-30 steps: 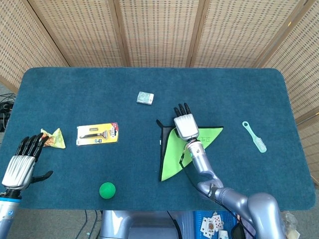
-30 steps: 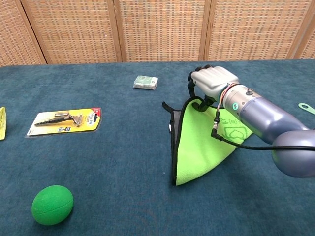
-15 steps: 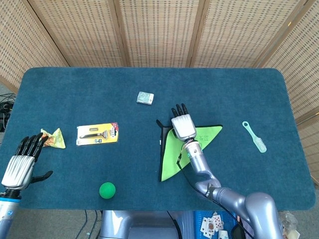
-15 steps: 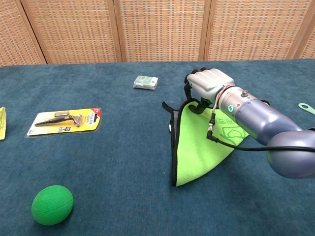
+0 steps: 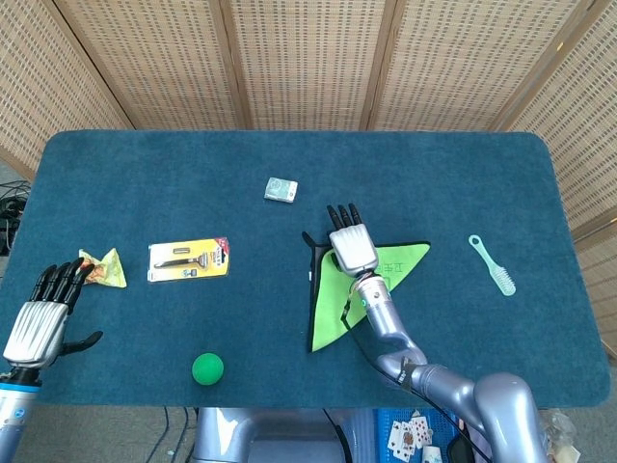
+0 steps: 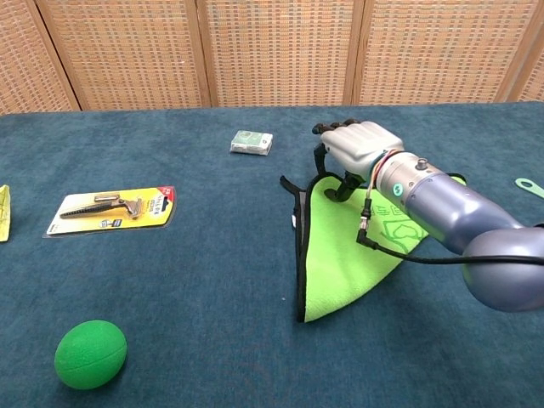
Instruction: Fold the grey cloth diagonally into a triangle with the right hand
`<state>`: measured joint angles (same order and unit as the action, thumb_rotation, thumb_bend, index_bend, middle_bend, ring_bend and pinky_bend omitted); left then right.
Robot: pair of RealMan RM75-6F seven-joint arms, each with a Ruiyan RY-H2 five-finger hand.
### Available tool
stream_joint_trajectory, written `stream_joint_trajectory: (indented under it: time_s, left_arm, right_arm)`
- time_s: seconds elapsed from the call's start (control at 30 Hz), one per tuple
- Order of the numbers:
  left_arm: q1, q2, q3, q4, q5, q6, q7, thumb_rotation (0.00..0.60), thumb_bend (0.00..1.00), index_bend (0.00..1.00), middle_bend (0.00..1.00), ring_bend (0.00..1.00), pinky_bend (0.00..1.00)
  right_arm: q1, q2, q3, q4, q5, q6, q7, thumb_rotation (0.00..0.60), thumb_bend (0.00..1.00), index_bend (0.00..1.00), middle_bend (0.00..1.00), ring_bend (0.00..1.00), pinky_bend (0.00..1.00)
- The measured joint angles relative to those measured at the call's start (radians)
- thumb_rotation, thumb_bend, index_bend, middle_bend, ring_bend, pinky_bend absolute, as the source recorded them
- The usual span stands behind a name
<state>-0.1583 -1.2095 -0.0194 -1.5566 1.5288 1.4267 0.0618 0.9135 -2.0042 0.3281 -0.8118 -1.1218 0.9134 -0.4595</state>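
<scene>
the grey cloth (image 5: 362, 289) is lying on the table (image 5: 174, 183) just below and to the right of the small mint box (image 5: 281, 189), already doubled into a triangle with its lime underside showing and a dark grey border running down its left edge. the right robot hand (image 5: 351, 243) is sitting over the cloth's upper corner, fingers reaching out flat toward the box side, apparently with nothing pinched, though i cannot tell for sure whether a fingertip is resting on the hem. the left robot hand (image 5: 43, 313) is idling far to the left of the cloth, fingers apart and empty, beside a yellow wrapper (image 5: 104, 269).

judging from the shape, the fold looks made and the step in hand is letting go and tidying. doing it well means lifting straight up so the top layer is not dragging, and pressing along the crease if the edges are not matching.

the head view is showing the whole triangle outline, the green comb (image 5: 493, 263) right of the cloth, the razor pack (image 5: 189, 259) and green ball (image 5: 207, 368) to its left. the chest view (image 6: 355, 146) is showing what that one hides: the fingers curling down over the cloth's top corner, and the black cable looping off the wrist across the lime face.
</scene>
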Motion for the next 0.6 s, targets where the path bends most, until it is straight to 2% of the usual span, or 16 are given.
stream_joint_trajectory:
  time_s: [0.1, 0.17, 0.6]
  left_arm:
    - [0.000, 0.000, 0.001, -0.001, 0.002, 0.001, 0.001, 0.600, 0.17, 0.00, 0.00, 0.00, 0.00]
    - [0.000, -0.001, 0.002, -0.002, 0.005, 0.004, 0.001, 0.600, 0.17, 0.00, 0.00, 0.00, 0.00]
    - [0.002, 0.000, 0.007, -0.005, 0.018, 0.009, -0.001, 0.600, 0.17, 0.00, 0.00, 0.00, 0.00]
  right_arm:
    - [-0.002, 0.011, 0.001, -0.017, 0.000, 0.005, -0.001, 0.600, 0.24, 0.15, 0.00, 0.00, 0.00]
    - [-0.002, 0.021, 0.004, -0.030, -0.001, 0.014, -0.007, 0.600, 0.22, 0.13, 0.00, 0.00, 0.00]
    - [-0.055, 0.121, -0.006, -0.200, 0.006, 0.093, -0.076, 0.600, 0.20, 0.13, 0.00, 0.00, 0.00]
